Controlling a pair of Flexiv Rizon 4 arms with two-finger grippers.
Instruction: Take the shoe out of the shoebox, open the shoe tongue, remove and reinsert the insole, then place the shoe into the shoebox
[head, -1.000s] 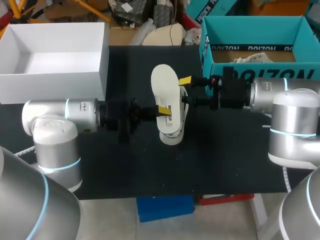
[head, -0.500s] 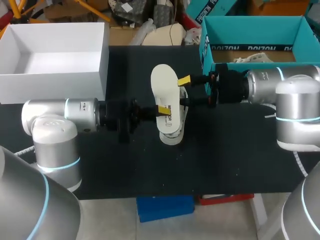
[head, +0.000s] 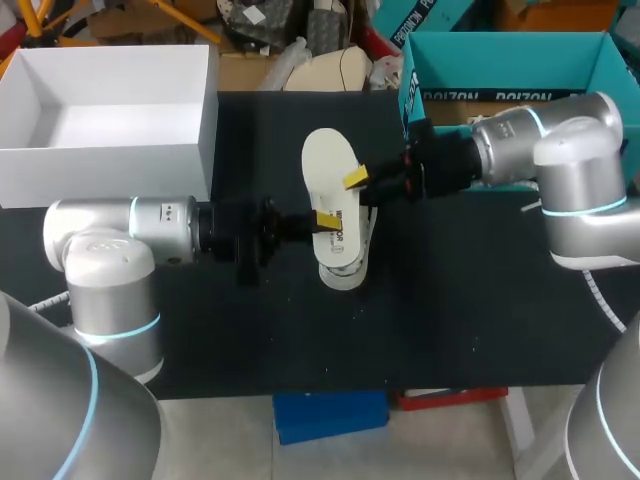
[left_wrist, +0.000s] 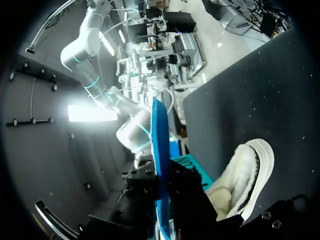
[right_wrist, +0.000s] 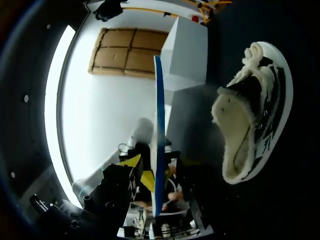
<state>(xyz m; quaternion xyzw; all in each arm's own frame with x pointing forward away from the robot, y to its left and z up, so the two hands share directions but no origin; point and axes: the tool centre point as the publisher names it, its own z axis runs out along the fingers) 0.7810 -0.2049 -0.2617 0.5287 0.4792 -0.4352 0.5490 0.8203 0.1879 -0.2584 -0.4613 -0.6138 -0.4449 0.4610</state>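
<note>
A white insole with a blue underside is held up over the table, seen edge-on in both wrist views. My left gripper is shut on its heel end. My right gripper straddles the insole's other long edge. Its fingers stand partly apart and a gap shows beside the insole, so it is open. The fleece-lined shoe lies on the black mat beneath the insole.
A white open box stands at the back left. A teal open box with crumpled paper inside stands at the back right, just behind my right arm. Bare black mat lies in front of the shoe.
My right arm has moved left and tilted toward the insole, and its fingers have narrowed around the insole's edge. The left arm, the insole and the shoe have kept still.
</note>
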